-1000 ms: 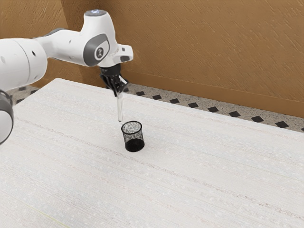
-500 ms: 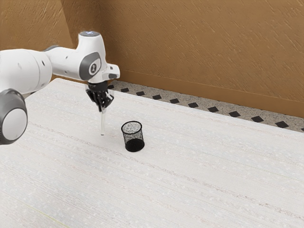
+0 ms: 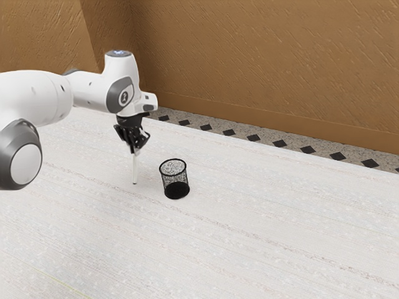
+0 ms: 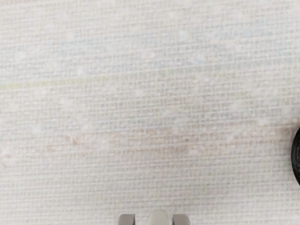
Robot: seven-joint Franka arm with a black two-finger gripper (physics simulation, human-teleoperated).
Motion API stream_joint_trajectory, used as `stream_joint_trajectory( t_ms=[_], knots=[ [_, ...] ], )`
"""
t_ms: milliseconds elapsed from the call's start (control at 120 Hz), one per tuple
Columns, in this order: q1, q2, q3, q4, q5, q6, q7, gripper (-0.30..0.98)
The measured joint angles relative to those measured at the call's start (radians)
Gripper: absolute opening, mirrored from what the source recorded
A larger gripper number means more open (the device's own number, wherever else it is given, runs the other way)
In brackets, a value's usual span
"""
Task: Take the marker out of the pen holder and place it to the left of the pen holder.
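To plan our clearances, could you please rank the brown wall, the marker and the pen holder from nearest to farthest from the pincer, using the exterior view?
1. Marker: upright, at the pincer.
2. Pen holder: toward the exterior view's right.
3. Brown wall: beyond the table.

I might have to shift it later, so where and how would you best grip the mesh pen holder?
Probably by its rim, from above, the end effector straddling the wall on the side away from the marker. The pen holder stands upright and open-topped, its mesh wall looks thin, and that side faces away from the upright marker.
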Motion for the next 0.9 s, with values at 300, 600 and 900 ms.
stream_joint_trajectory(
  t_ms=[300,600,900],
  knots=[
    [-0.019,-0.133,0.003,-0.06,-0.025,-0.001,0.022,0.51],
    [-0.101,-0.673,-0.016,-0.163,0.088,-0.283,0.046,0.64],
    [-0.08,-0.722,-0.086,-0.163,0.161,-0.459,0.03,0.68]
  ],
)
